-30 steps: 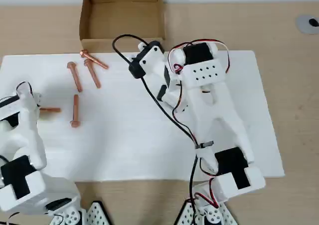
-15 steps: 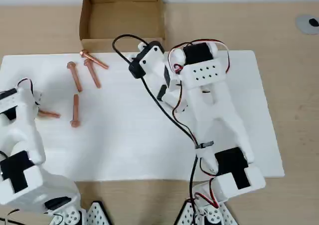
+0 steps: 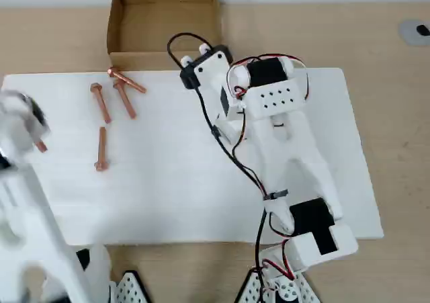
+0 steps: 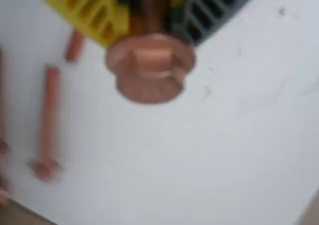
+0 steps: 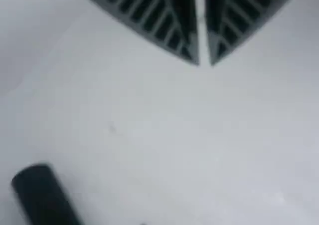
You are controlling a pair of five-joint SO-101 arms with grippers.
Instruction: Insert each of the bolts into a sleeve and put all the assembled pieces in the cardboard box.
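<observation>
My left gripper is shut on a copper bolt, whose flanged head faces the left wrist camera. In the high view that bolt pokes out of the blurred left arm at the mat's left edge. Several loose copper bolts lie on the white mat near the open cardboard box. My right gripper hangs shut and empty just above the mat, with a black sleeve lying a short way off.
The right arm stretches across the middle of the mat, its wrist close to the box's front corner. A grey round object sits on the wooden table at the far right.
The left arm has lifted a bolt off the mat and swung it up and left. The right arm's wrist has shifted slightly toward the box.
</observation>
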